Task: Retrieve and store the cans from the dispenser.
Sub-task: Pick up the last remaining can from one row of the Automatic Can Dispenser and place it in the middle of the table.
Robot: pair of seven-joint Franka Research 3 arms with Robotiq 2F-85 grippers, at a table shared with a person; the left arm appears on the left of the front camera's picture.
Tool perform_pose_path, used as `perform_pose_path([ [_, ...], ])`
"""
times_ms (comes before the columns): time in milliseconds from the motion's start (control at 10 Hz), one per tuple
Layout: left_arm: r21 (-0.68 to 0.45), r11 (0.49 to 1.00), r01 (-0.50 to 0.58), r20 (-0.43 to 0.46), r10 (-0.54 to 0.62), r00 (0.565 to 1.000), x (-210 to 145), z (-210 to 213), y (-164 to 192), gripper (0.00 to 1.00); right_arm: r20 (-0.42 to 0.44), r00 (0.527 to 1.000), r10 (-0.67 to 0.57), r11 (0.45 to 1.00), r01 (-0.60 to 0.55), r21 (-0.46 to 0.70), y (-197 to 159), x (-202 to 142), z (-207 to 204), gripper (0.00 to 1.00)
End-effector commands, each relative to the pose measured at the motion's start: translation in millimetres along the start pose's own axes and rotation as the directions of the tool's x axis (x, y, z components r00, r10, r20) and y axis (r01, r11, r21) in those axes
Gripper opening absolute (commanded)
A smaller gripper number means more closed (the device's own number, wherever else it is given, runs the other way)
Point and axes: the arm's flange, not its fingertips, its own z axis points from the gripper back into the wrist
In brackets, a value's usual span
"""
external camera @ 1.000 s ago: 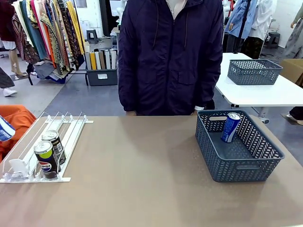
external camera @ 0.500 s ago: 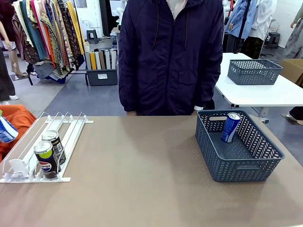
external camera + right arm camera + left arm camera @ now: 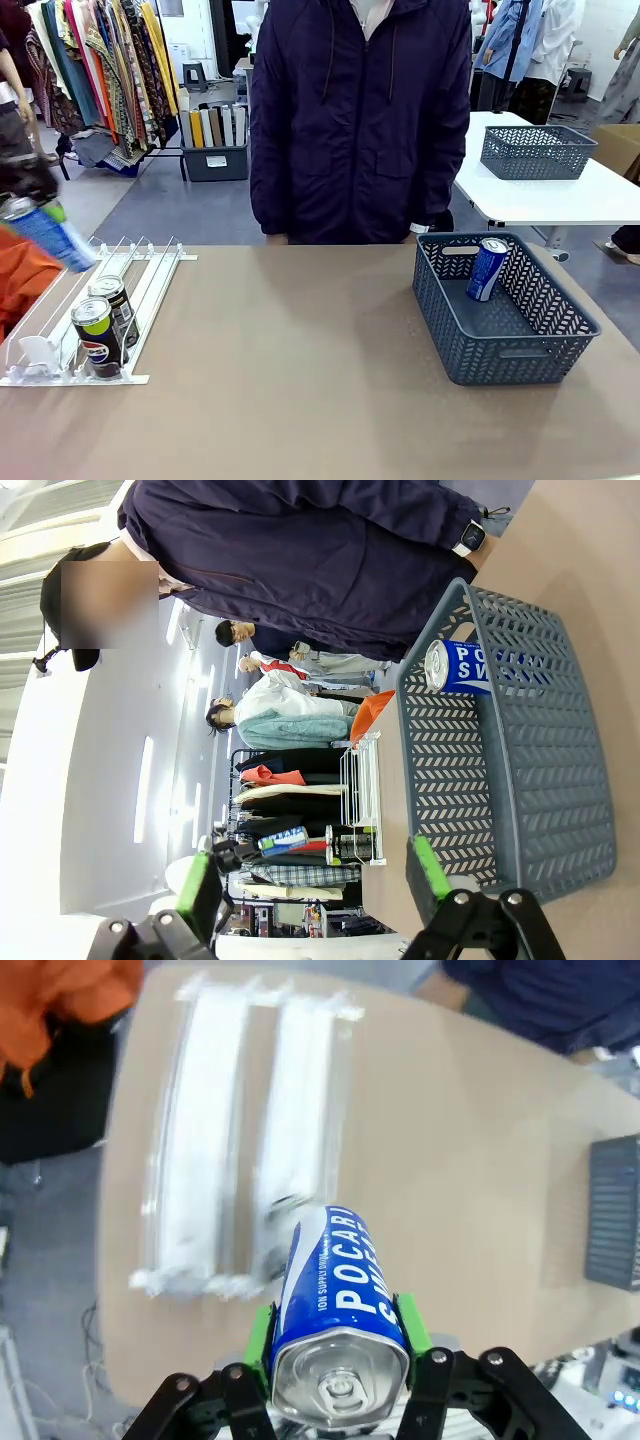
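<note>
The white dispenser [image 3: 150, 290] lies at the table's left with two black cans [image 3: 97, 336] in one lane near its front stop. My left gripper [image 3: 35, 212] hangs blurred above the dispenser's left side, shut on a blue can [image 3: 52, 242]. In the left wrist view that blue can [image 3: 335, 1280] sits between the green pads [image 3: 262, 1332] of my left gripper [image 3: 340, 1345], high over the dispenser [image 3: 205, 1140]. Another blue can [image 3: 487, 268] leans inside the grey basket [image 3: 510, 350]. My right gripper [image 3: 315, 880] stands open beside the basket [image 3: 540, 800], apart from it.
A person in a dark jacket [image 3: 360, 120] stands at the far edge of the table, hands partly in sight. The brown tabletop [image 3: 300, 380] lies bare between dispenser and basket. An orange cloth [image 3: 20, 280] lies off the table's left edge.
My left gripper has come rightward from the left edge with the blue can, now over the dispenser's left side. Basket, black cans and person have not moved.
</note>
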Motion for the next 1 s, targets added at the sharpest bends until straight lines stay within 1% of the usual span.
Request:
perform_pose_path([
  [0, -0.053, 0.992, 0.119, -0.011, -0.119, 0.993, 41.1, -17.6, -79.9, 0.0, -0.006, 1.0, -0.015, 1.0, 0.015, 0.005, 4.9, 0.2, 1.3, 1.0],
  [100, -0.086, 0.979, 0.183, -0.034, -0.186, 0.982, 48.5, -34.1, -124.0, 0.0, -0.006, 1.0, -0.015, 1.0, 0.015, 0.005, 4.9, 0.2, 1.3, 1.0],
  [200, -0.116, 0.962, 0.246, -0.092, -0.257, 0.962, 50.3, -56.1, -166.9, 0.0, -0.006, 1.0, -0.015, 1.0, 0.015, 0.005, 4.9, 0.2, 1.3, 1.0],
  [300, -0.097, 0.951, 0.293, -0.138, -0.304, 0.942, 49.0, -84.1, -209.7, 0.0, -0.006, 1.0, -0.015, 1.0, 0.015, 0.005, 4.9, 0.2, 1.3, 1.0],
  [400, -0.045, 0.943, 0.329, -0.171, -0.332, 0.928, 43.4, -118.2, -255.4, 0.0, -0.006, 1.0, -0.015, 1.0, 0.015, 0.005, 4.9, 0.2, 1.3, 1.0],
  [500, 0.007, 0.929, 0.371, -0.214, -0.361, 0.908, 34.9, -147.1, -290.1, 0.0, -0.006, 1.0, -0.015, 1.0, 0.015, 0.005, 4.9, 0.2, 1.3, 1.0],
  [600, 0.051, 0.911, 0.41, -0.268, -0.383, 0.884, 26.5, -170.5, -312.5, 0.0, -0.006, 1.0, -0.015, 1.0, 0.015, 0.005, 4.9, 0.2, 1.3, 1.0],
  [700, 0.072, 0.903, 0.423, -0.269, -0.391, 0.88, 21.0, -188.0, -322.1, 0.0, -0.006, 1.0, -0.015, 1.0, 0.015, 0.005, 4.9, 0.2, 1.3, 1.0],
  [800, 0.117, 0.887, 0.447, -0.281, -0.402, 0.872, 4.6, -215.9, -329.6, 0.0, -0.006, 1.0, -0.015, 1.0, 0.015, 0.005, 4.9, 0.2, 1.3, 1.0],
  [900, 0.114, 0.878, 0.464, -0.301, -0.415, 0.859, -3.9, -236.4, -331.6, 0.0, -0.006, 1.0, -0.015, 1.0, 0.015, 0.005, 4.9, 0.2, 1.3, 1.0],
])
